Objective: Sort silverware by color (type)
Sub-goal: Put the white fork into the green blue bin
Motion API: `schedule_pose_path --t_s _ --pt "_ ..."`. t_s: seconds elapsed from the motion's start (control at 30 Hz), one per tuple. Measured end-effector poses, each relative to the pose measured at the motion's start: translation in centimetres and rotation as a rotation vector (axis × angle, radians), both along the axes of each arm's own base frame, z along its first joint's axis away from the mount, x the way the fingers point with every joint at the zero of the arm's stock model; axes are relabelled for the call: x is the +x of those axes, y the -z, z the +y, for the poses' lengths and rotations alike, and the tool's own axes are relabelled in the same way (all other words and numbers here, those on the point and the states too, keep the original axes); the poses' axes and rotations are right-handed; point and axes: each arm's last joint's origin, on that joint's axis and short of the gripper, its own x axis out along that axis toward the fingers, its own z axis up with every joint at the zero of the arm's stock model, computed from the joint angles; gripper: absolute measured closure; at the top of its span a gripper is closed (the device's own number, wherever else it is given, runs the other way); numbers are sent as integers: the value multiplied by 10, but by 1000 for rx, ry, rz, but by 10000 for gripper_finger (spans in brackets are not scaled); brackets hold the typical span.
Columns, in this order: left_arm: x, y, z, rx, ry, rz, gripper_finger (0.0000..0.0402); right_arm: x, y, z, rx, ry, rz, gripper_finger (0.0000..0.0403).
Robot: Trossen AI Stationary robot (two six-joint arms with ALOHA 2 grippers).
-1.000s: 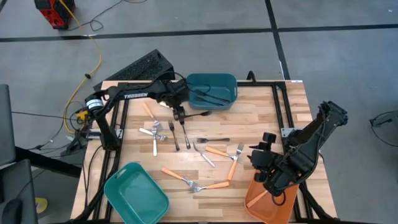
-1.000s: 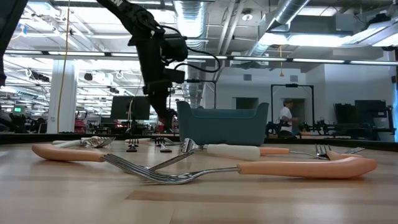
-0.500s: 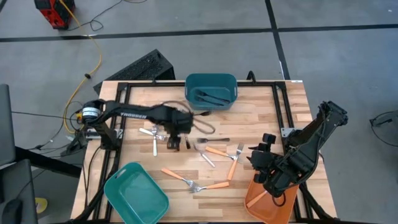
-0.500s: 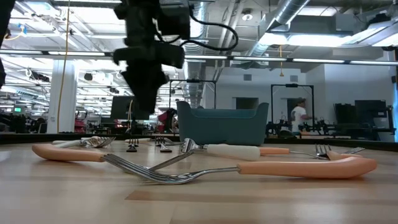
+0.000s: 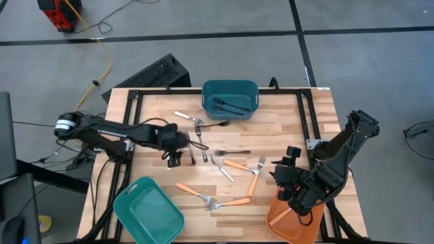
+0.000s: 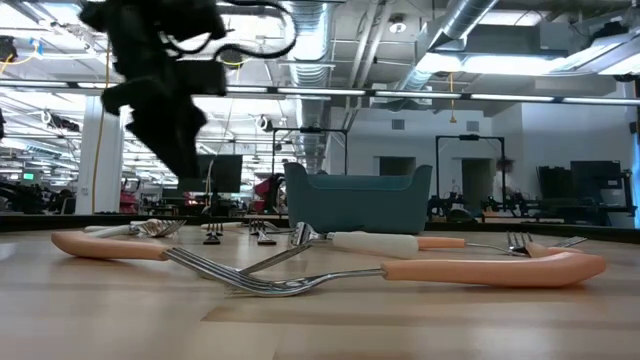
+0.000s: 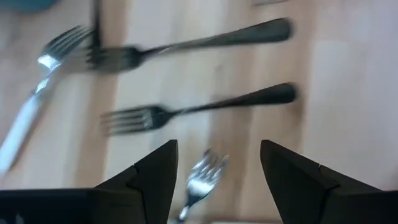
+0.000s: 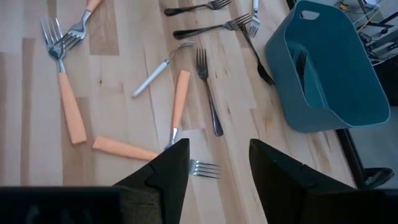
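**Sorting barely begun: dark pieces binned, most forks still on the table**

On the left-centre of the table, I have the left gripper hovering low over the cluster of forks, its fingers spread apart and holding nothing; the wrist view shows a gap between them, with two dark forks lying side by side on the wood beyond and a silver fork head just ahead of the fingertips. The right gripper waits near the right front corner, above the orange bin, its jaws also parted and empty.

Progress, as I read it, is early. The teal bin at the back already holds a couple of dark utensils. The teal bin at the front left looks empty, and I see an orange-handled piece in the visible part of the orange bin, though the arm covers some of it.

What is left is nearly everything. The orange-handled forks lie scattered in the middle and front of the table, one pair crossing near the front edge. A white-handled fork sits near the back bin, another white-handled piece is in the middle, and dark forks lie just beside the left gripper. I judge a dark or silver fork under the left gripper to be the next pick.
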Motion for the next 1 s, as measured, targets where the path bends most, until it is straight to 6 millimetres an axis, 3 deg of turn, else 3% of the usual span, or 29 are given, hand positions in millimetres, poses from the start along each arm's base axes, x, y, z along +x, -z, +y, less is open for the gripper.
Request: schedule_pose_path --t_s 0.17,0.43,0.6,1.0 --pt "-21 7 1 33 -163 26 187 1 0 1 9 0 -8 210" --pt "-26 11 -10 -225 -593 -26 187 2 -1 2 25 2 -24 210" --pt "-33 12 -21 -181 -766 -52 187 2 0 2 26 2 -24 210" --pt "-41 18 -31 -165 -955 -128 187 2 0 2 27 3 -25 210"
